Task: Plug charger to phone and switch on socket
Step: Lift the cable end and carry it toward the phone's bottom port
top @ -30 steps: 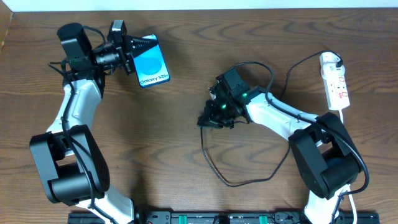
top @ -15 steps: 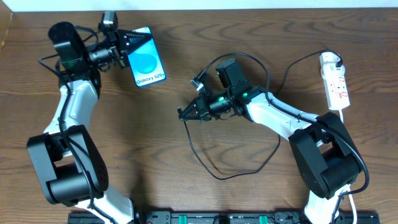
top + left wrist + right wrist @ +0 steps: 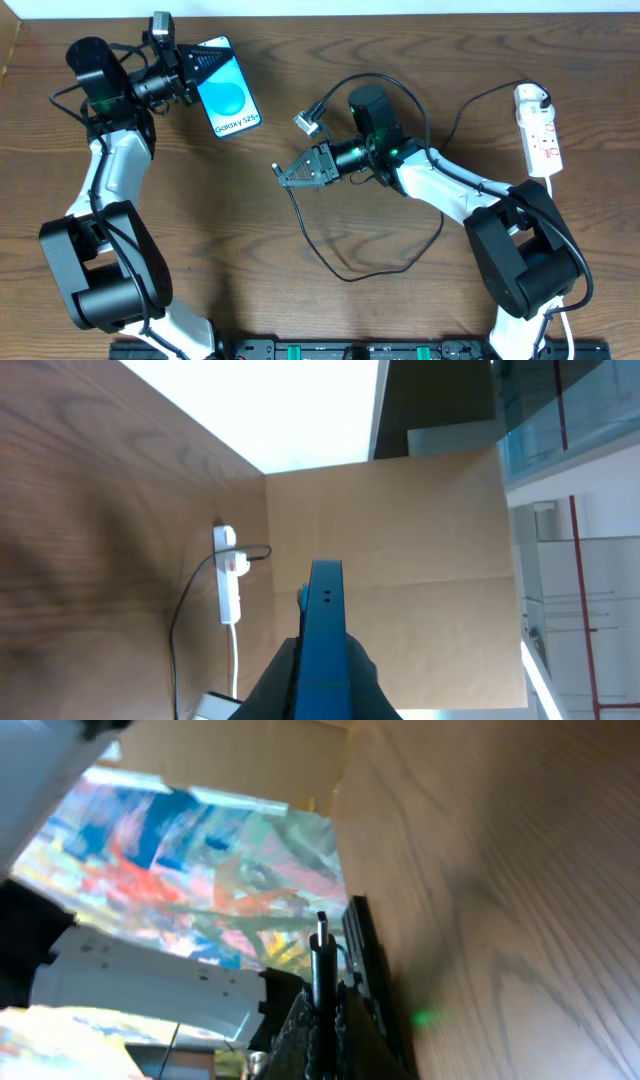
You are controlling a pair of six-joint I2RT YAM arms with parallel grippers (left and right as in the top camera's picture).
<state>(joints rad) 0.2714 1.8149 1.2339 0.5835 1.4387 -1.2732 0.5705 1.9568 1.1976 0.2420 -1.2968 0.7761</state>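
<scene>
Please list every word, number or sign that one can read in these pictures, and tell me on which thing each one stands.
"Galaxy S25+": on the blue screen of the phone, near its lower end in the overhead view.
Red marks on the white power strip: too small to read.
Both wrist views: no readable text.

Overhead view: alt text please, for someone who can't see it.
The left gripper holds a blue Galaxy S25+ phone while the right gripper grips a black charger cable over a wooden table. A white power strip lies far right.
</scene>
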